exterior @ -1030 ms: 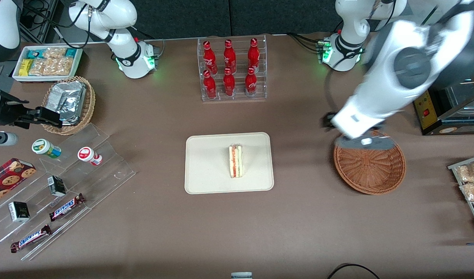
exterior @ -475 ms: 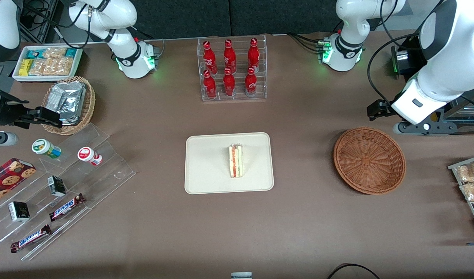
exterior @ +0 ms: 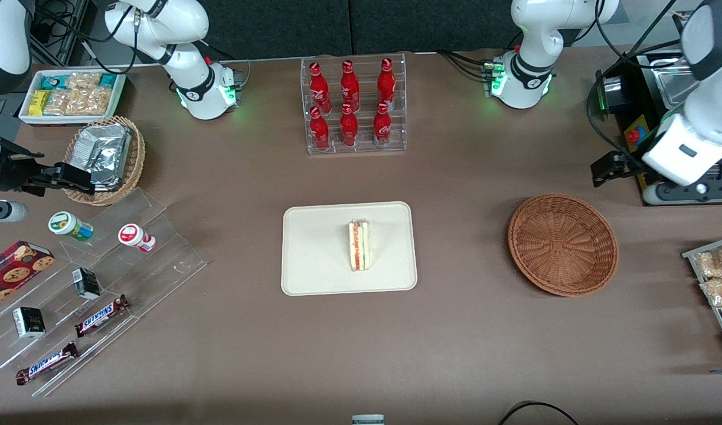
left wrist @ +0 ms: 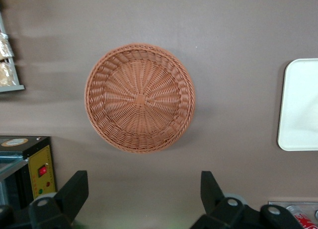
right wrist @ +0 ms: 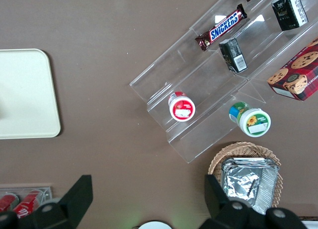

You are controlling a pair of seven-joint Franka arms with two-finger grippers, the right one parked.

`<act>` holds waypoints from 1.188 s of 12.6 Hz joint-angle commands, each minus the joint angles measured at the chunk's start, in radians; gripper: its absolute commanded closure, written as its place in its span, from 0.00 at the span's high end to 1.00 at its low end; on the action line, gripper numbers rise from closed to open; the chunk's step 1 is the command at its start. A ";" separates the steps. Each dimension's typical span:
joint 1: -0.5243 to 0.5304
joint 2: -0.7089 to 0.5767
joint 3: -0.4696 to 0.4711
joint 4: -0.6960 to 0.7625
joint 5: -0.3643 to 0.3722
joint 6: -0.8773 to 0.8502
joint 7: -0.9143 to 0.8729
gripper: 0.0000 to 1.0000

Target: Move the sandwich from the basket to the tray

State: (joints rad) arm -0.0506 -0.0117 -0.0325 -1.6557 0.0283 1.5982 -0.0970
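The sandwich (exterior: 359,245) stands on its edge on the tray (exterior: 313,248), which sits on the counter (exterior: 455,330) well apart from the basket (exterior: 563,244), toward the parked arm's end. The basket holds nothing, and the tool (left wrist: 141,189) hangs high above the counter, just farther from the front camera than the basket. Its 2 fingers (left wrist: 74,189) are spread wide with nothing between them.
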 commanded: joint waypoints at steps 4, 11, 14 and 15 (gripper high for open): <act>-0.026 -0.033 0.022 0.142 -0.011 -0.168 0.016 1.00; -0.031 -0.036 0.022 0.139 0.001 -0.210 0.019 1.00; -0.032 -0.027 0.019 0.143 0.002 -0.213 0.017 1.00; -0.032 -0.027 0.020 0.143 0.001 -0.213 0.019 1.00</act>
State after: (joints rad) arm -0.0707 -0.0420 -0.0234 -1.5292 0.0281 1.4078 -0.0919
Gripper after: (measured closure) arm 0.000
